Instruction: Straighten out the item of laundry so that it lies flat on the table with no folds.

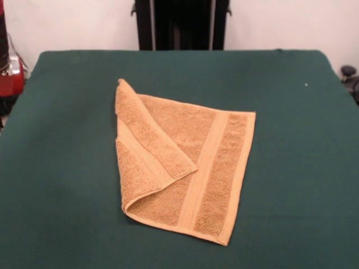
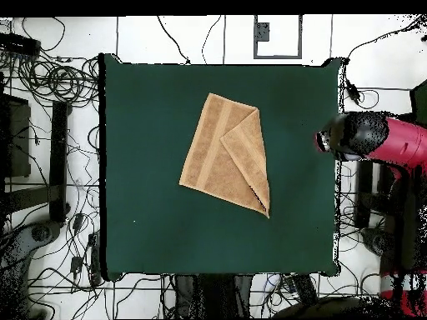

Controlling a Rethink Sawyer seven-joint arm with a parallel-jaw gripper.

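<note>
The item of laundry (image 1: pixel 185 168) lies folded, well away from the parked arm (image 2: pixel 375 137); its gripper is at the table's edge, so the next move is reaching for the flap.

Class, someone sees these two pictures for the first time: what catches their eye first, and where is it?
A golden-tan towel lies near the middle of the dark green table, one corner folded over it as a triangular flap. In the overhead view the red and black arm sits off the table's right edge.

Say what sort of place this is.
Most likely a robotics lab or test cell, not a home. A green cloth-covered table stands on a pale floor strewn with cables, a red and black robot arm beside it. A tan towel lies partly folded.
</note>
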